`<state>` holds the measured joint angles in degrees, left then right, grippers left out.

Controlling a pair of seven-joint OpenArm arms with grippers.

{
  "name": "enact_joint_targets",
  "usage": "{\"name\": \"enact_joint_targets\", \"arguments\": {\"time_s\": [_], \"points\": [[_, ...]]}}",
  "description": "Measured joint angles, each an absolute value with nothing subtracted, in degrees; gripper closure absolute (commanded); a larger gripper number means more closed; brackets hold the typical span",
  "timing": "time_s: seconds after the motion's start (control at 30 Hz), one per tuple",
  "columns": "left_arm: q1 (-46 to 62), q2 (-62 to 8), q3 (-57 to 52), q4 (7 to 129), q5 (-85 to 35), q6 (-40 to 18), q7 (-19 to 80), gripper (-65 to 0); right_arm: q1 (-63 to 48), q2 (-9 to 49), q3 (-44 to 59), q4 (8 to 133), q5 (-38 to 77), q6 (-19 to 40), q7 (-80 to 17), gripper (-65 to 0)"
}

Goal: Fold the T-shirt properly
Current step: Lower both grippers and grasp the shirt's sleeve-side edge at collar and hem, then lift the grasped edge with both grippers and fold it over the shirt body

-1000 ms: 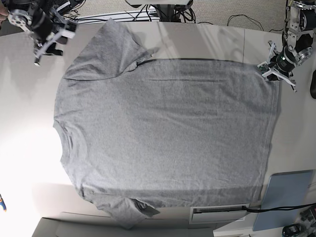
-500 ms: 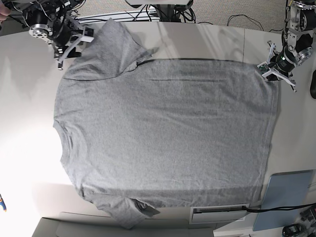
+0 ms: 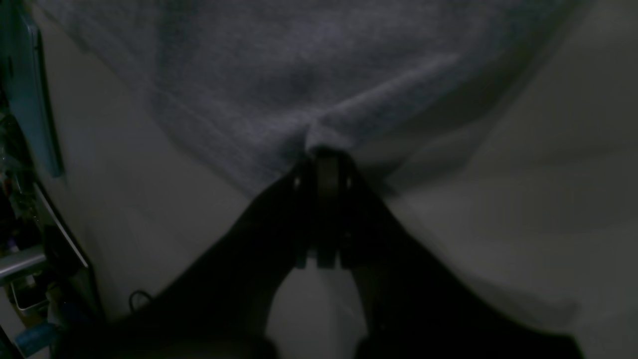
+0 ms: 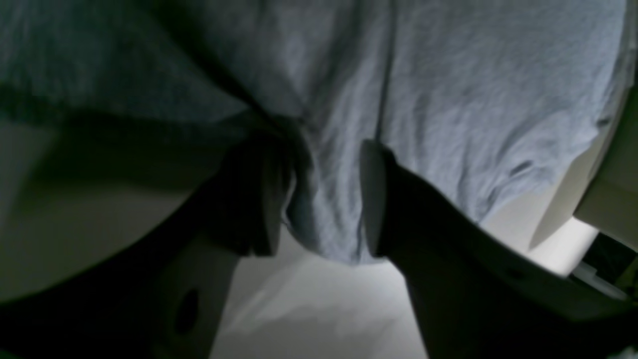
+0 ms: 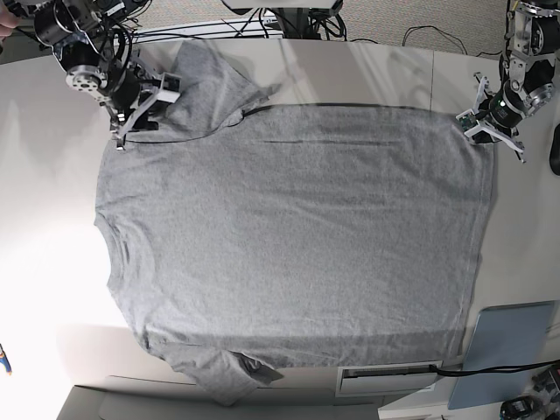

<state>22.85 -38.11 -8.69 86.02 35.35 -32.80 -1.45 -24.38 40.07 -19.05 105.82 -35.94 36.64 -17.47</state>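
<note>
A: Pale table (image 5: 52, 289), item 1: T-shirt (image 5: 297, 236), flat, plain side up, sleeves spread outward.

B: Item 2, right gripper (image 4: 324, 199)?

A: Wide, straddling the shoulder edge; should pinch next.

B: Item 3, left gripper (image 3: 321, 154)?

A: Clamped on the hem corner, ready to lift.

1. The T-shirt (image 5: 297, 236) is showing plain heather grey, with no print visible.
2. The counter (image 5: 52, 227) is appearing pale off-white, glaring bright white near the collar.
3. A flat panel (image 5: 507, 350) is showing light blue.
4. Both tools, right (image 5: 140, 109) and left (image 5: 490, 127), are showing black and white parts.
</note>
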Motion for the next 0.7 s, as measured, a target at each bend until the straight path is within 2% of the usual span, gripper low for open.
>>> {"name": "enact_joint_targets", "arguments": {"time_s": [0.1,0.23,0.33,0.43,0.53,0.7], "points": [[22.9,-38.1,-8.7,86.0,35.4,-32.8,-1.5,0.0,-23.6,39.6,-19.2,105.2,-35.8,36.7,-17.4,-18.3],[22.9,-38.1,-8.7,86.0,35.4,-32.8,-1.6,0.0,-23.7,38.3,-19.3,104.9,-35.8,36.9,-18.9,-0.6],[22.9,-38.1,-8.7,86.0,35.3,-32.8,-1.9,0.0,-23.6,37.2,-19.4,104.9,-35.6,35.5,-21.0,0.0],[23.0,-38.0,-8.7,85.7,29.1,-32.9,-5.2,0.0,-23.5,36.8,-19.5,104.9,-32.4,34.9,-23.7,0.0],[23.2,-37.4,-8.3,85.6,25.6,-33.1,-6.1,0.0,-23.3,36.8,-19.5,105.9,-28.3,34.9,-29.0,0.0],[25.0,-37.5,-10.3,87.2,23.8,-35.3,-5.6,0.0,-26.8,37.5,-19.6,110.3,-28.3,33.7,-36.3,0.0]]}}
